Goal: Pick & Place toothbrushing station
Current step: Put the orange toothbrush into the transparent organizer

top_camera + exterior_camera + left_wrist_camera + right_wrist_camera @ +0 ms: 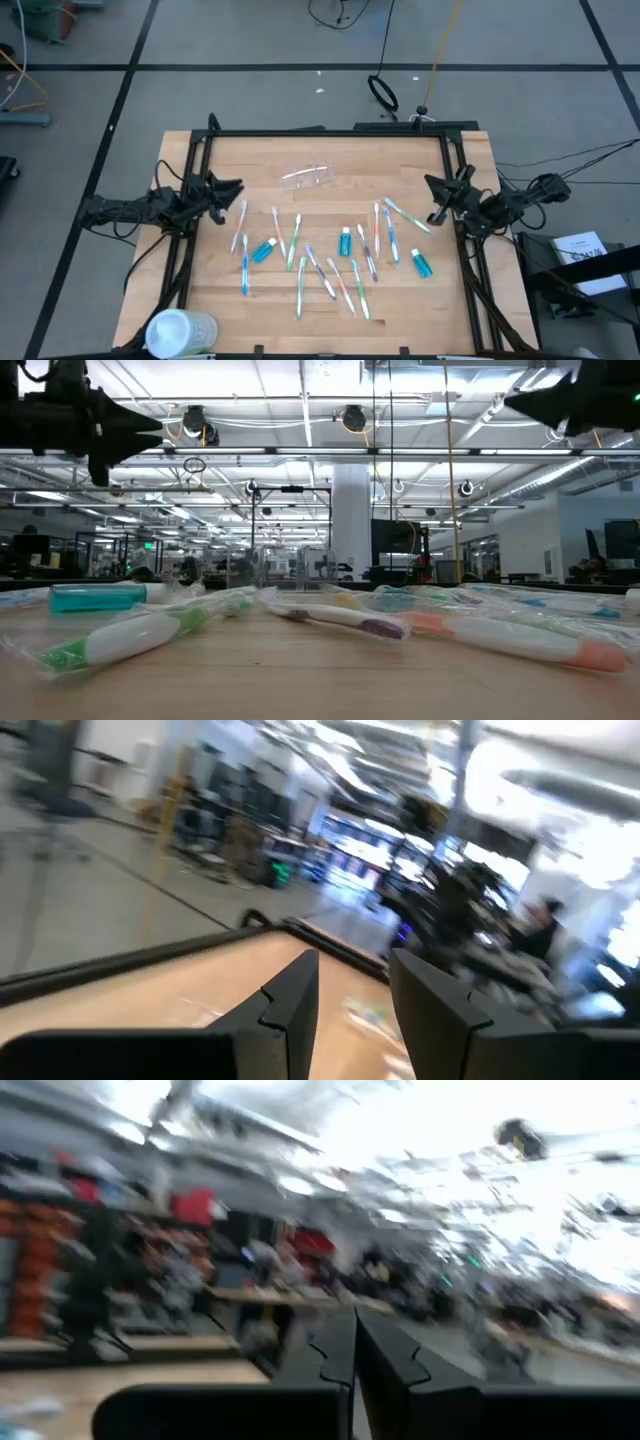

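Several slim pastel toothbrushes (330, 255) lie scattered flat on the wooden table (200, 290), with three small teal toothpaste tubes among them (263, 250) (346, 241) (421, 262). A clear plastic toothbrush holder stands toward the far edge. My left gripper (236, 190) hovers open above the table's left side, its fingers showing apart in the left wrist view (352, 965). My right gripper (432, 186) hovers shut above the right side, its fingers together in the right wrist view (353, 1320). Both are empty and high up in the low view.
A bigger white cylindrical container (180, 331) lies at the near left corner. A black frame (330, 132) runs along the table's far edge and down both sides. A white box (582, 250) sits off the table to the right.
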`<state>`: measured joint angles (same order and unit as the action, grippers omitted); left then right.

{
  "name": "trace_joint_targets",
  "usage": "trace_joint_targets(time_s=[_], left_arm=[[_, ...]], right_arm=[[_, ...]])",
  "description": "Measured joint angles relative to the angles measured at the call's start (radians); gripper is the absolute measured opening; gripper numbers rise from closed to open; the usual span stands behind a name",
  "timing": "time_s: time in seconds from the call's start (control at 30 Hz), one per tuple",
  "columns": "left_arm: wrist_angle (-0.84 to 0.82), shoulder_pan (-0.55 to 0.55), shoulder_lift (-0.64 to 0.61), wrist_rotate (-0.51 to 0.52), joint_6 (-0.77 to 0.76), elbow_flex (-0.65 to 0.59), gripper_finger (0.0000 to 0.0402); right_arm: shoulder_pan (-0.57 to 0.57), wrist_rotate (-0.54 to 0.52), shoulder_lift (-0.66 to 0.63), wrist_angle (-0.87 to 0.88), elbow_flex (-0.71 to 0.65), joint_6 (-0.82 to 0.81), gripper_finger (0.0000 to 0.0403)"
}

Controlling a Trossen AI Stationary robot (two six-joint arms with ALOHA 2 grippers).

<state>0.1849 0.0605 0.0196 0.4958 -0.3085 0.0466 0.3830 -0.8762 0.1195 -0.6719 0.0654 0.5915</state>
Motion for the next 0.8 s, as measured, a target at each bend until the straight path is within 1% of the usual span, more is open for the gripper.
trace_joint_targets(time_s=[0.07,0.1,0.17,0.23,0.43,0.53,0.63,0.8], left_arm=[[-0.013,-0.018,0.0,0.035,-0.02,0.032,0.0127],[-0.039,-0.028,0.0,0.037,-0.027,0.051,0.0127],[-0.113,-0.046,0.017,0.035,-0.048,0.095,0.0127],[-0.223,-0.064,0.048,0.031,-0.095,0.145,0.0127],[-0.616,-0.133,0.231,0.021,-0.342,0.308,0.0127],[-0.773,-0.159,0.347,-0.057,-0.473,0.341,0.0127],[-0.818,-0.176,0.464,-0.112,-0.561,0.336,0.0127],[-0.829,-0.199,0.656,-0.111,-0.731,0.304,0.0127]], right_arm=[[-0.028,-0.039,0.055,0.036,0.02,-0.037,0.0],[-0.042,-0.041,0.091,0.069,0.035,-0.058,0.0],[-0.069,-0.037,0.159,0.08,0.076,-0.091,0.0],[-0.103,-0.043,0.231,0.089,0.114,-0.103,0.0],[-0.239,-0.038,0.438,0.134,0.227,-0.123,0.0],[-0.3,-0.036,0.527,0.137,0.246,-0.175,0.0],[-0.353,-0.034,0.596,0.155,0.246,-0.186,0.0],[-0.41,-0.035,0.672,0.198,0.248,-0.264,0.0]])
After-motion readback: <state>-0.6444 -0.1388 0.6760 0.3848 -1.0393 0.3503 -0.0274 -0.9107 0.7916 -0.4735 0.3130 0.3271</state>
